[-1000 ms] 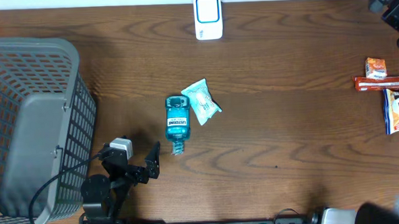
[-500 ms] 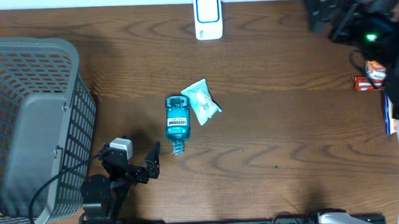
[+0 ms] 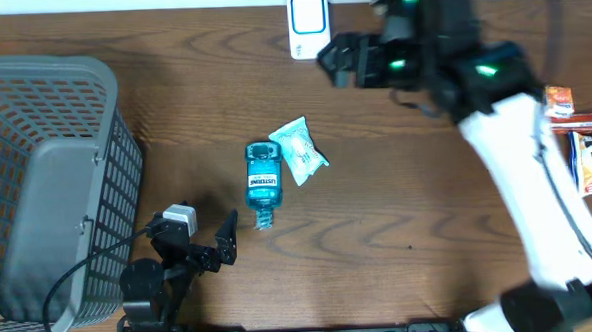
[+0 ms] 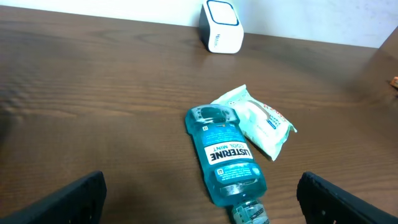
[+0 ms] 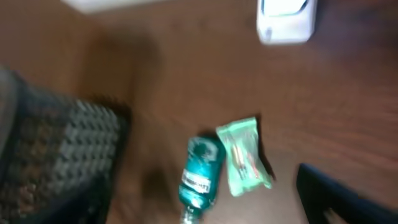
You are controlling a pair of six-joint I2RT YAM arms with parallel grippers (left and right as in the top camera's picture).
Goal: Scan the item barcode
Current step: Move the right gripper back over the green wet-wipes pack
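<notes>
A blue mouthwash bottle point(image 3: 262, 177) lies on its side at mid-table, cap toward the front edge. A pale green wipes pack point(image 3: 298, 151) rests against its right side. The white barcode scanner point(image 3: 309, 25) stands at the back edge. My left gripper point(image 3: 201, 233) sits open near the front, just left of the bottle's cap; in the left wrist view the bottle point(image 4: 225, 155) lies ahead between its spread fingers. My right gripper point(image 3: 344, 62) hovers open beside the scanner, holding nothing. Its blurred wrist view looks down on the bottle point(image 5: 200, 174) and the pack point(image 5: 242, 155).
A large grey mesh basket point(image 3: 47, 187) fills the left side of the table. Several snack packets point(image 3: 574, 124) lie at the far right edge. The right arm's white link point(image 3: 527, 176) stretches across the right half of the table.
The right arm has swung in from the far right corner to the back middle, beside the scanner. The left arm, bottle and pack have not moved.
</notes>
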